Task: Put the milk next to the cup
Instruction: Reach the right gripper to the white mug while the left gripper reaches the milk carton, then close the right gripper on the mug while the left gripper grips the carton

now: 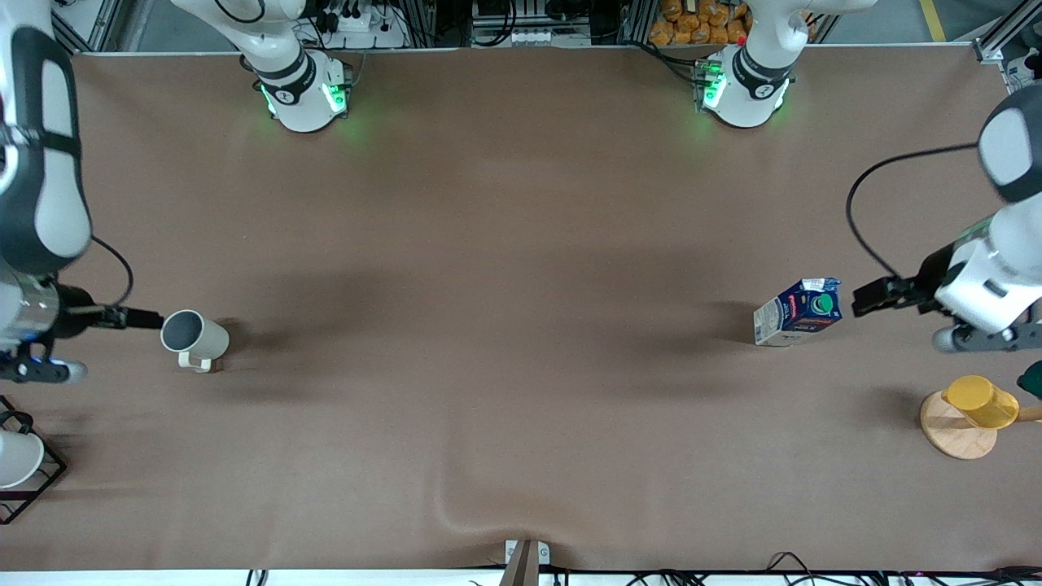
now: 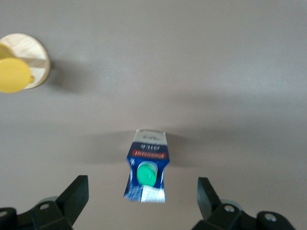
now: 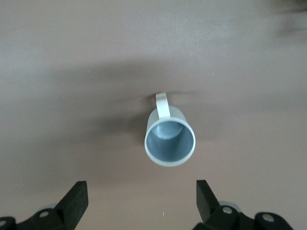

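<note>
Text check | I see print on the milk [image 2: 146, 172] red label band and white panel | too blurred to read.

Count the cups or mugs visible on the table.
3: cream-beige cylindrical mug near the right arm's end; white cup in the black wire rack, partly cut off; yellow cup on a wooden disc.

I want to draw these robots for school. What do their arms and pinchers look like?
Both arms are white and rounded with dark grey joint bands and black cables. Their bases glow green. The left gripper and the right gripper each have two black wedge-shaped fingers on a black body with small round holes.
</note>
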Controlling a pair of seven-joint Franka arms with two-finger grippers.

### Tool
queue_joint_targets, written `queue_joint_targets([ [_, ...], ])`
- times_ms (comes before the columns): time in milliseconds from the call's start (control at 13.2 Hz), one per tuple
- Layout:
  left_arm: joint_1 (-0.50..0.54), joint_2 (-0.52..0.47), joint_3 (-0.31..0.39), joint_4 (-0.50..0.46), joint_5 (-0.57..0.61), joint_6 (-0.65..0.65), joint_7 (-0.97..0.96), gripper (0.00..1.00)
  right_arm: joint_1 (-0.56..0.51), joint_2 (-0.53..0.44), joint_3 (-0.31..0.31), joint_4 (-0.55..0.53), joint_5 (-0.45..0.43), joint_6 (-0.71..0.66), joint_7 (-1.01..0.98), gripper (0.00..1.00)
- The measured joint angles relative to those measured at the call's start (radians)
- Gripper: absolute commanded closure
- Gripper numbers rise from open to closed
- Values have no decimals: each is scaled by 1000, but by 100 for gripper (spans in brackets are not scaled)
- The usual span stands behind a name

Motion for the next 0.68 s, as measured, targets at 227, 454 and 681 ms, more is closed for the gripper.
queue_joint_targets([
  [227,-5,110,-4,-4,-32,74,0,0,-37,73,-2,-1,0,6,-20,0],
  [454,-3,140,-5,-24,-33,58,3,0,-55,144,-2,-2,0,-16,-83,0],
  [681,-6,121,-5,-38,-33,-6,7,0,-54,185,1,-1,-2,-41,-100,0],
])
